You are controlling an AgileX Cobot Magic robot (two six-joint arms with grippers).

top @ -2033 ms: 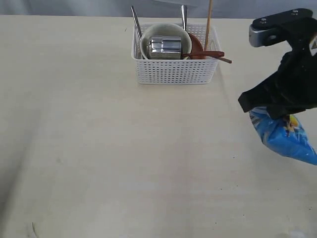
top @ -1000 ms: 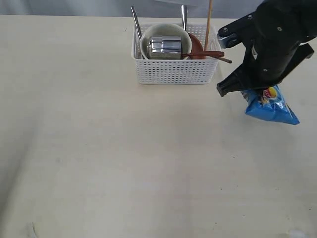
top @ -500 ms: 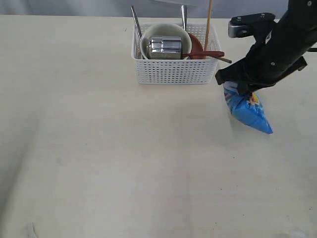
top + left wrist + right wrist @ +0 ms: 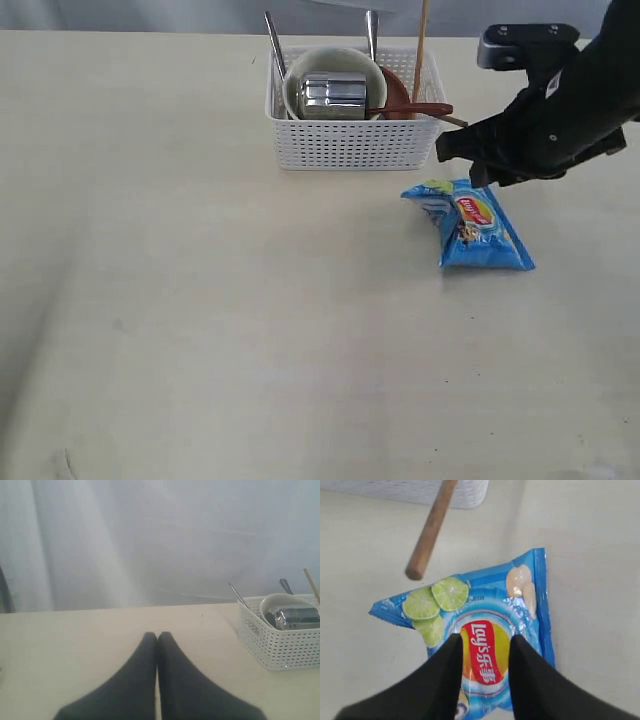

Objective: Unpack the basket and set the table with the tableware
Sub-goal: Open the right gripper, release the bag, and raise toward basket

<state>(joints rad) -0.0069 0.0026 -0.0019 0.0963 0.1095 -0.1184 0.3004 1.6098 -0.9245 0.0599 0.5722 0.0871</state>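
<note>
The white basket (image 4: 350,142) stands at the back of the table (image 4: 200,300). It holds a cream bowl (image 4: 300,80) with a steel cup (image 4: 334,95) lying in it. Beside those are a brown plate (image 4: 396,90), a wooden spoon (image 4: 415,109), two steel handles (image 4: 275,40) and upright chopsticks (image 4: 421,40). My right gripper (image 4: 485,642) is open, just above the blue chip bag (image 4: 520,590) (image 4: 470,225), which lies flat on the table right of the basket. My left gripper (image 4: 157,636) is shut and empty over bare table, left of the basket (image 4: 280,647).
The spoon's wooden handle end (image 4: 427,535) juts out past the basket corner (image 4: 465,495), close to my right gripper (image 4: 472,165). The black right arm (image 4: 560,100) hangs over the table to the right of the basket.
My right gripper's jaws have parted and let go of the chip bag, which dropped and now lies flat on the table. The left gripper has stayed shut.
</note>
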